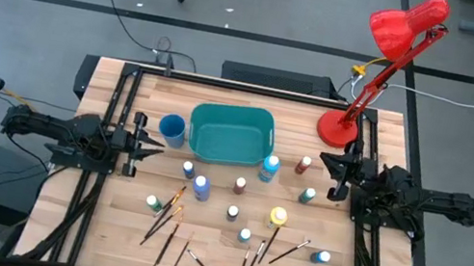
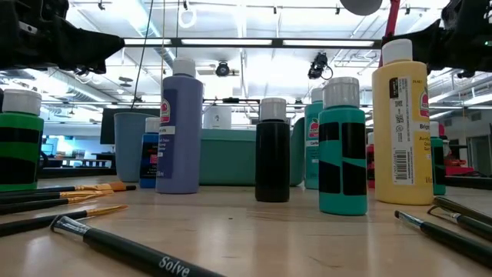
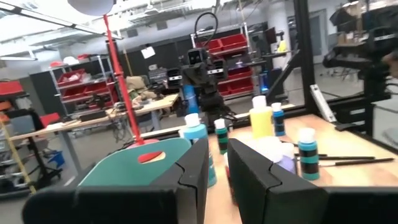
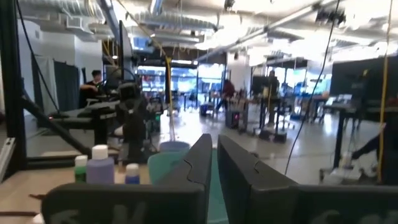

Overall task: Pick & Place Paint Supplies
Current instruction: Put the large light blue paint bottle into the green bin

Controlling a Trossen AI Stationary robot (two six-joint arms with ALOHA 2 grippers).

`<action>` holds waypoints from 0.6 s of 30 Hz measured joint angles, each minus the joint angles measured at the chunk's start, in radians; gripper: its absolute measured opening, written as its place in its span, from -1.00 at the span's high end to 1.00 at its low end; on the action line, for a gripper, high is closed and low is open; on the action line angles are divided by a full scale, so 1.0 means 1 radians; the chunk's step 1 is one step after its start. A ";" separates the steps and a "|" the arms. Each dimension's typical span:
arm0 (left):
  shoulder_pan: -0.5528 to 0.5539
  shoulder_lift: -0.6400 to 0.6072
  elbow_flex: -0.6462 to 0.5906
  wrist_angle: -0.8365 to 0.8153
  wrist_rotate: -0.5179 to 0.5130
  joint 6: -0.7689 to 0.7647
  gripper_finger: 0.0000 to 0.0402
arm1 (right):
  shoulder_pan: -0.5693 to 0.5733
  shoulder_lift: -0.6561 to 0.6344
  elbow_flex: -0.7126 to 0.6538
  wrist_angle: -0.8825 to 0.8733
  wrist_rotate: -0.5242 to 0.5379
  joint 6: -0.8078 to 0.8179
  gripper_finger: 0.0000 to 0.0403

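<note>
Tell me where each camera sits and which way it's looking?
High view: above, looking straight down at the table; both arms show.
Low view: at tabletop height, looking across at the bottles; arms overhead.
Left wrist view: on the left arm, facing the right arm; left gripper fingers below.
Right wrist view: on the right arm, facing the left arm; right gripper fingers below.
Shared: the teal bin.

Wooden slat table (image 1: 207, 245), black frame rails along left and right edges. On it: teal bin (image 1: 231, 134) near back centre; small blue cup (image 1: 172, 128) just left of bin; red lamp base (image 1: 337, 129) at back right. Paint bottles (image 1: 200, 186) scattered upright across middle, 1 yellow (image 1: 278, 218). Thin dark brushes (image 1: 163, 250) lie loose along front, some crossing.
</note>
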 joint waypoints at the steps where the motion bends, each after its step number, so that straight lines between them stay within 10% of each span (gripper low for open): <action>1: 0.000 0.000 0.000 0.000 -0.001 -0.002 0.65 | 0.000 0.014 0.000 -0.001 0.000 0.016 0.82; 18: 0.000 0.000 0.023 0.000 -0.129 0.003 0.65 | 0.000 0.245 0.000 0.319 -0.052 0.032 0.21</action>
